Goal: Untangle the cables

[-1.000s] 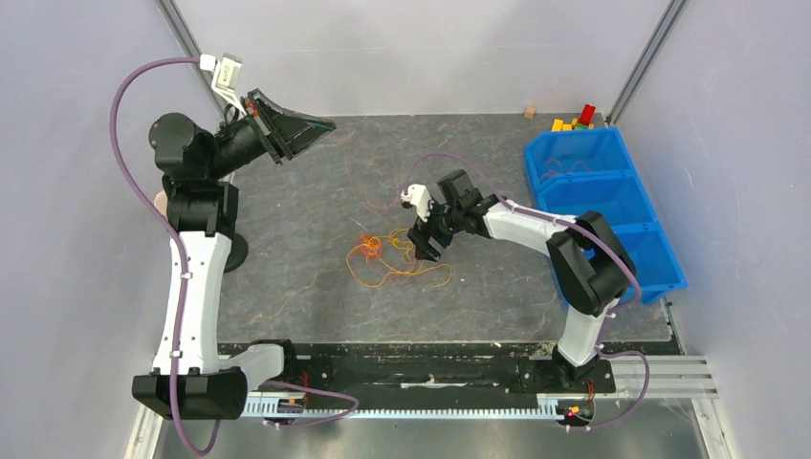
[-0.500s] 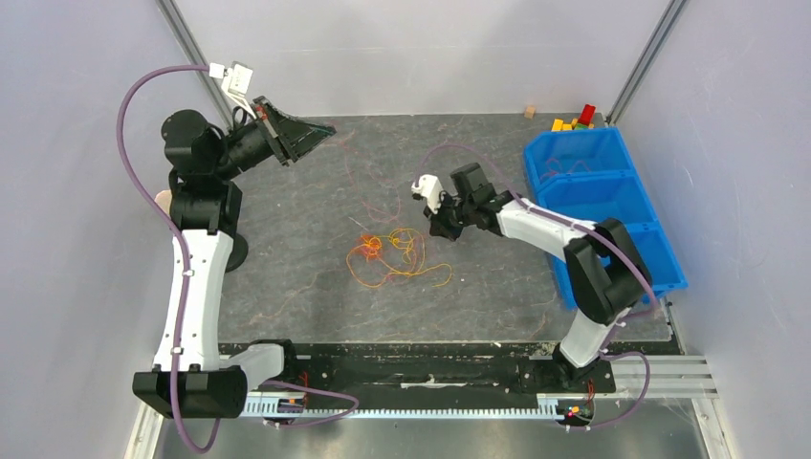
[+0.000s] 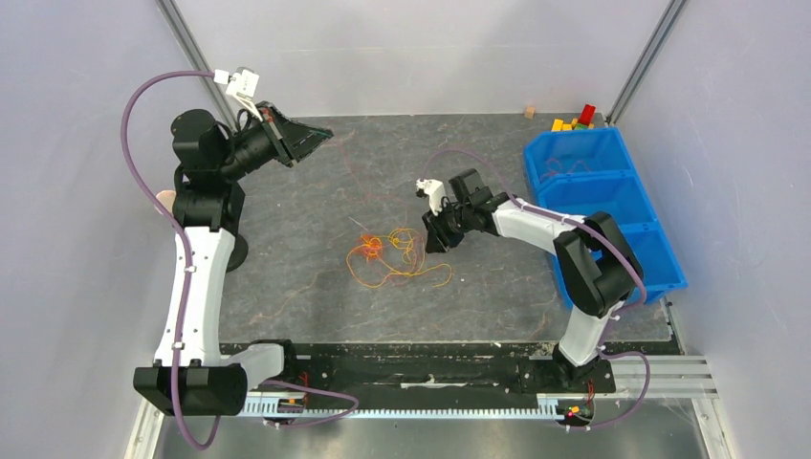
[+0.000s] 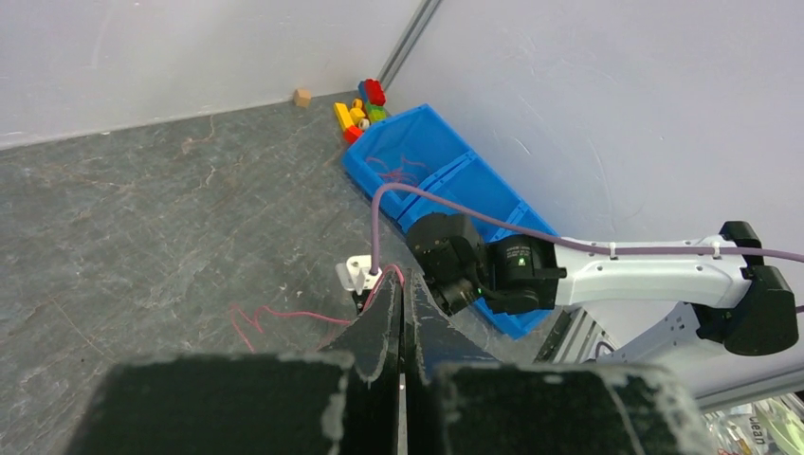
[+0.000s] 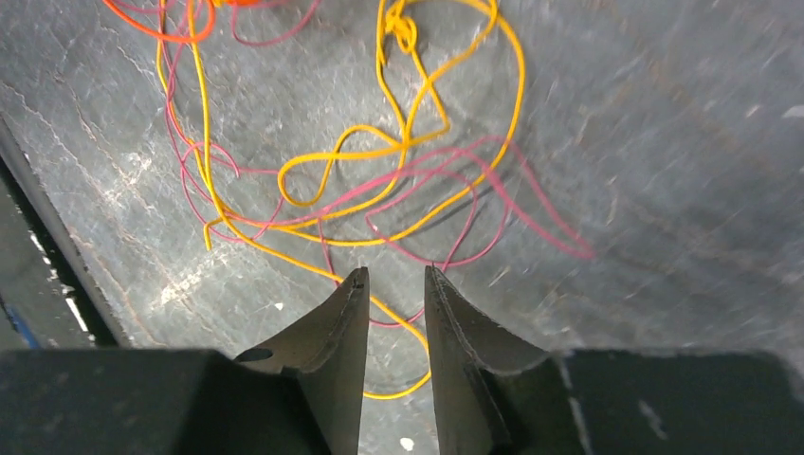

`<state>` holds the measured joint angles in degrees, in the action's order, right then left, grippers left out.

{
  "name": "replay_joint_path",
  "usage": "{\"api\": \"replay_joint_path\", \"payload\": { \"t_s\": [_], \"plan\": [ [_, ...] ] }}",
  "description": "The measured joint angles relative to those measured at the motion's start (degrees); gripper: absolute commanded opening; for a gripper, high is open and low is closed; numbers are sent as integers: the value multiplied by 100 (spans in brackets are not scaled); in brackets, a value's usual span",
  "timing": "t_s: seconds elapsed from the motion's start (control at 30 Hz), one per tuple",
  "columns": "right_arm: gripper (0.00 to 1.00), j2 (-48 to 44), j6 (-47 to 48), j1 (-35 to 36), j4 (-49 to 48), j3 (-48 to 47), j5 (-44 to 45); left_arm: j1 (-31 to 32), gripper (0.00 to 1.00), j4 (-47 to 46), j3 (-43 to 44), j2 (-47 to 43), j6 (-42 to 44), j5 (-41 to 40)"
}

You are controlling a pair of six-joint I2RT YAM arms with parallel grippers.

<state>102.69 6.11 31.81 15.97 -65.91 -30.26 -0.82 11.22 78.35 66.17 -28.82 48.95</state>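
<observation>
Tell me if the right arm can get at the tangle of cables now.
Probably yes: the right end effector hovers open at the edge of the tangle of thin yellow, orange and red cables, with nothing between them.

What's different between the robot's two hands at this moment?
The left gripper is raised high over the far left of the table. The right gripper hangs low, just above the tangled cables. The left fingers are pressed together, with a red cable running up to their tips. The right fingers are apart and hold nothing. Both have two black, pointed fingers.
</observation>
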Motion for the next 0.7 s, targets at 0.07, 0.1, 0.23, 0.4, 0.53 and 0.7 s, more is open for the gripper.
{"api": "replay_joint_path", "payload": {
  "t_s": [0.07, 0.1, 0.23, 0.4, 0.53, 0.7],
  "plan": [
    [34, 17, -291, 0, -4, 168, 11, 0, 2, 0, 0, 9, 2, -28],
    [37, 31, -411, 0, -4, 212, 11, 0, 2, 0, 0, 15, 2, -42],
    [39, 90, -887, 0, -223, 273, -52, 0, 2, 11, 0, 33, 24, -57],
    [39, 129, -1298, 0, -529, 273, -155, 0, 2, 35, 0, 33, 63, -72],
    [39, 181, -1508, 0, -706, 273, -181, 0, 2, 48, 0, 33, 76, -81],
    [38, 413, -1672, 0, -874, 273, -181, 0, 2, 70, 0, 33, 90, -83]
  ]
}}
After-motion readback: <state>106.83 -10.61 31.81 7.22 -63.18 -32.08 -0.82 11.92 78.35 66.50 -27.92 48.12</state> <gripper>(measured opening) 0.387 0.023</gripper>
